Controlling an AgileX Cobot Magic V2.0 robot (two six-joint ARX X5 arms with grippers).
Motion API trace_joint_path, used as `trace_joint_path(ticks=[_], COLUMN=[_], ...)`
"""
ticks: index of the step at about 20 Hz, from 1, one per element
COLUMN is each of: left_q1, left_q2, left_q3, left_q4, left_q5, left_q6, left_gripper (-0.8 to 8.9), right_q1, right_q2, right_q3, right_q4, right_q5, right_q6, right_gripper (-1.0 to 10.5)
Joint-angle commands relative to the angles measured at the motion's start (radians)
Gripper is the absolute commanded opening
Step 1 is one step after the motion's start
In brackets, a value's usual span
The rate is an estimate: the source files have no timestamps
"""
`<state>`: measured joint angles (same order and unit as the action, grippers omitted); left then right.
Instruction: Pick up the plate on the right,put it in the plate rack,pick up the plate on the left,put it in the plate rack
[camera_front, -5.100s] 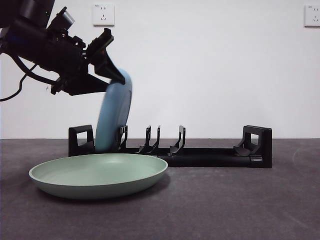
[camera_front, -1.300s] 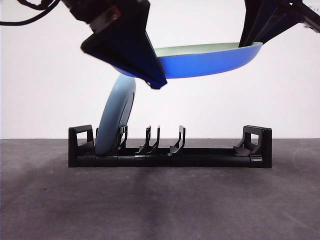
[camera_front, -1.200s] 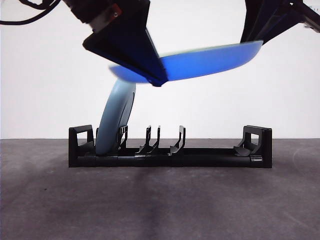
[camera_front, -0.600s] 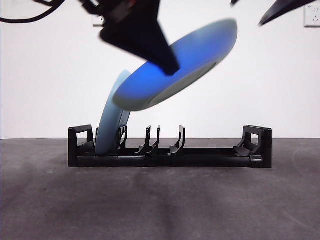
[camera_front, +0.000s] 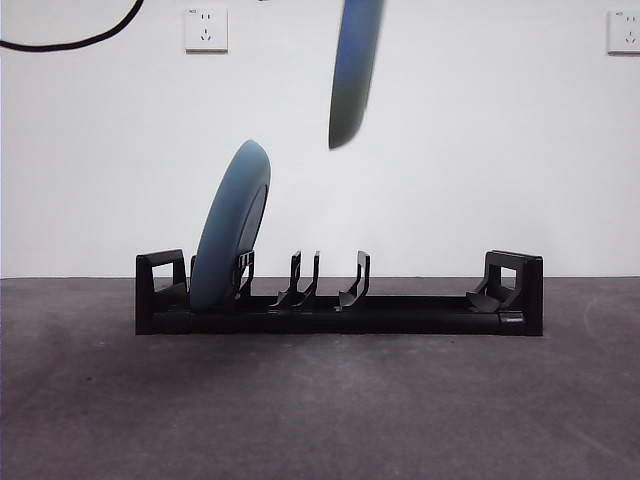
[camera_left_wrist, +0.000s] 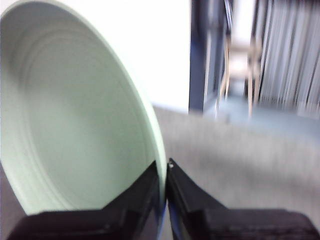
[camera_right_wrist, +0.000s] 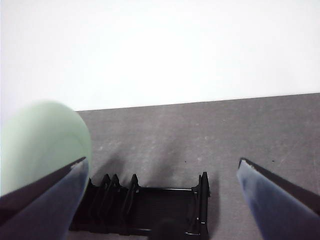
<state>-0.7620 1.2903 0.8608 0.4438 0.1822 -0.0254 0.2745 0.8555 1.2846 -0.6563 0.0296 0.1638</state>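
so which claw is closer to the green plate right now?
Left. The left claw is clamped on the green plate rim; the right claw hangs open above the plate rack.

Both tools (camera_left_wrist: 165, 172) (camera_right_wrist: 160, 172) have tapered black jaws; a black cable (camera_front: 70, 38) loops overhead.

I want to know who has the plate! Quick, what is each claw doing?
Left gripper: closed on the rim of the round pale green plate, held edge-up in the air.
Right gripper: open, holding nothing.
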Motion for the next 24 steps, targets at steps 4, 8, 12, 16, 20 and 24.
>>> trace_joint_path(ticks=[4, 8, 12, 16, 20, 24], left_q1=[0.132, 0.182, 0.189, 0.188, 0.188, 0.188], left_q2=[0.095, 0.198, 0.282, 0.335, 0.357, 0.376], left_q3=[0.017, 0.100, 0.208, 0.275, 0.278, 0.278], left_q4=[0.169, 0.158, 0.066, -0.020, -0.031, -0.036], left_q5=[0.097, 0.177, 0.191, 0.190, 0.153, 0.136], left_q6=[-0.319, -0.349, -0.344, -0.319, -0.312, -0.310], left_gripper=[-0.08, -0.08, -0.08, -0.08, -0.08, -0.08], right_q1=[0.000, 0.001, 0.001, 0.001, 0.001, 0.001], right_q2=[-0.007, 0.000, 0.009, 0.009, 0.008, 0.009], right_q3=[-0.005, -0.005, -0.005, -0.005, -0.005, -0.005], right_q4=[-0.006, -0.007, -0.014, -0.035, -0.047, -0.057], right_q5=[0.003, 0.002, -0.001, 0.000, 0.000, 0.000], right_q6=[-0.008, -0.007, -0.007, -0.008, -0.008, -0.009], right_gripper=[5.0, 5.0, 5.0, 5.0, 5.0, 5.0])
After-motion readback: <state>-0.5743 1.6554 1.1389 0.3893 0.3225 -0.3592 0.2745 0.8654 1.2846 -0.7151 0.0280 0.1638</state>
